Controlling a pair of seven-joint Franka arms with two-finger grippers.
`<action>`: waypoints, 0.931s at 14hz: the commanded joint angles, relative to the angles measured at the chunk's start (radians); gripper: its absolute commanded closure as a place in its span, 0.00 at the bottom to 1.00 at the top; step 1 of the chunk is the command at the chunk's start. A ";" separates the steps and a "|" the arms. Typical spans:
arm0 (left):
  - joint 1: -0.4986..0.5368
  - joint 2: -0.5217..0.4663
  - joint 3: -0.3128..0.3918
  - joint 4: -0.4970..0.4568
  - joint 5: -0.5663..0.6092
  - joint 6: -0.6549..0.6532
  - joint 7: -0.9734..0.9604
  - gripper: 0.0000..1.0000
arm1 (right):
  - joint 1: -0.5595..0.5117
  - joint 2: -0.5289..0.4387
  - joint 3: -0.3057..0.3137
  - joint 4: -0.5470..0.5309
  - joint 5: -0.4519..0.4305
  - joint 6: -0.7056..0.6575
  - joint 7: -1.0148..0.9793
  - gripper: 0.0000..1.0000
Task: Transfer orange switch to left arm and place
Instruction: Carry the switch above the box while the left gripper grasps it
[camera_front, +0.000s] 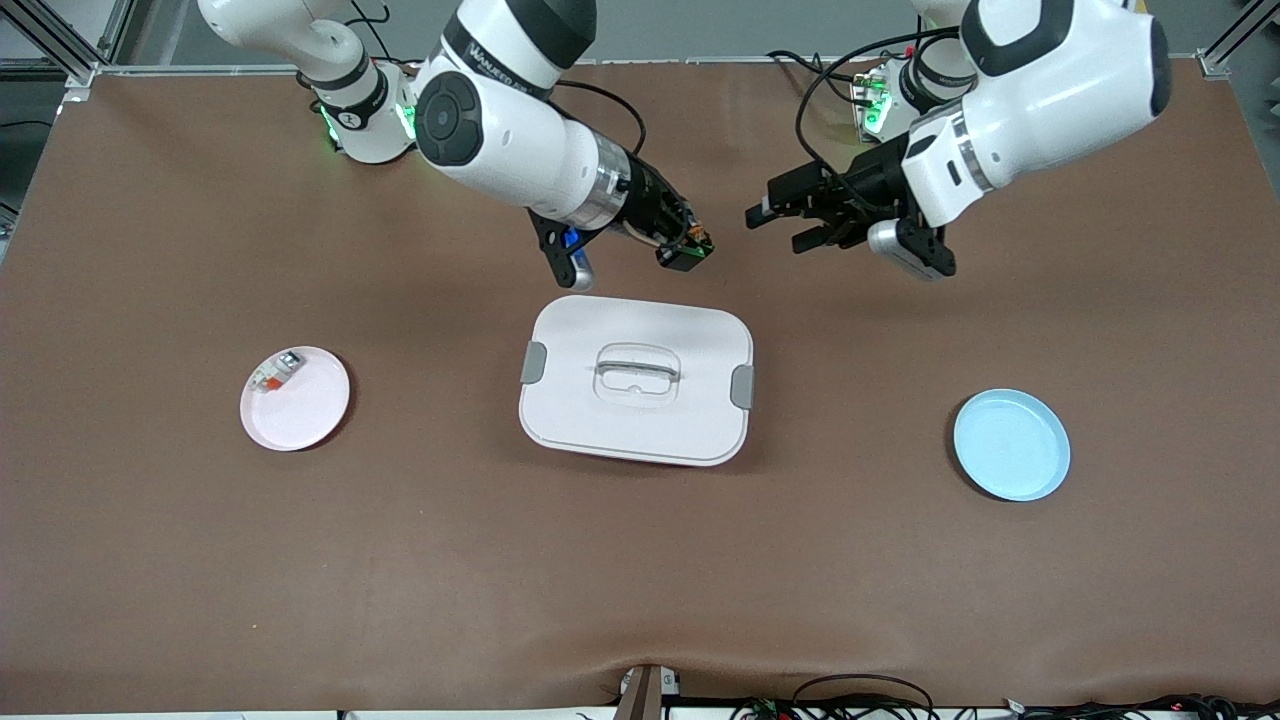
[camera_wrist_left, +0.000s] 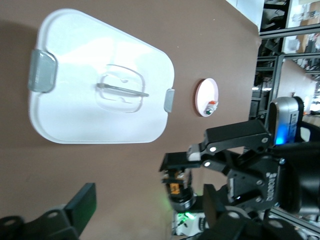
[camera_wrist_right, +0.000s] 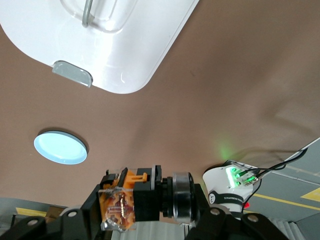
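Two white robot arms (camera_front: 510, 140) with rounded shells, black joint bands and silver wrist rings; black cables loop near bases lit green. Black-fingered right gripper (camera_front: 690, 250) and left gripper (camera_front: 785, 225); grey lettering marks one forearm.

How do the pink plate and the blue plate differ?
The pink plate lies toward the right arm's end of the table; the blue plate lies toward the left arm's end. The pink plate carries a small white-grey part with a red-orange end; the blue plate carries nothing. Both are round and flat on the brown table, flanking the white box.
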 joint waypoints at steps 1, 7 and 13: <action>0.013 -0.047 -0.021 -0.061 -0.058 0.021 0.015 0.13 | 0.024 0.028 -0.010 0.046 0.021 0.021 0.051 0.86; 0.011 -0.087 -0.049 -0.118 -0.154 0.047 0.024 0.13 | 0.038 0.054 -0.010 0.090 0.021 0.043 0.111 0.86; 0.010 -0.061 -0.109 -0.121 -0.205 0.156 0.063 0.18 | 0.050 0.067 -0.009 0.092 0.023 0.074 0.134 0.86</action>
